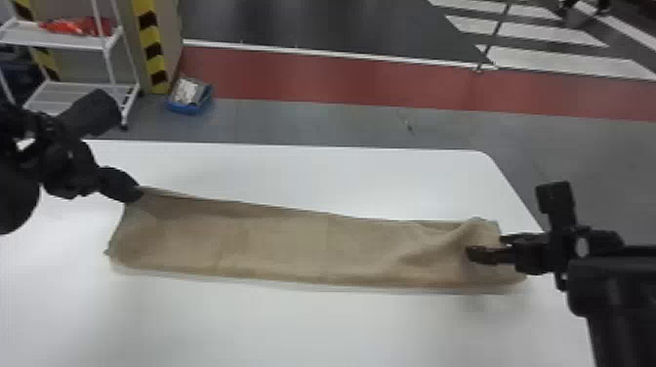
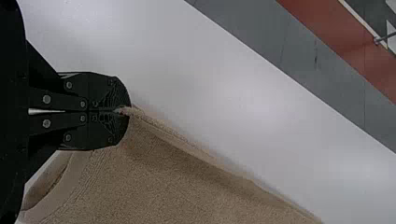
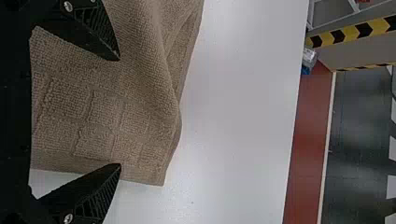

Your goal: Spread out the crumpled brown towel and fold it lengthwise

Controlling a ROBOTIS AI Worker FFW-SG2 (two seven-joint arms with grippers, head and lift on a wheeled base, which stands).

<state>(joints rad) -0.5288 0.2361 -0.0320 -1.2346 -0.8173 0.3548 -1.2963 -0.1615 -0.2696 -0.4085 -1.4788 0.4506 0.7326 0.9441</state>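
My left gripper [image 2: 126,111] has its jaws pinched on the brown towel [image 1: 293,244] at its far left corner; my right gripper [image 3: 120,112] holds its jaws apart at the towel's right end, possibly touching. Beneath the towel is the bench [image 1: 293,332]. Pulling left could skew the ungripped end. No legible labels.

Grippers number two: left gripper [image 1: 131,193], right gripper [image 1: 487,247]. Brown towel [image 1: 293,244] count is one; white table [image 1: 293,324], one. White rack [image 1: 103,45] counts one, with two visible shelves [image 1: 51,96]. Blue container [image 1: 189,108], one; red floor band [image 1: 341,80], one.
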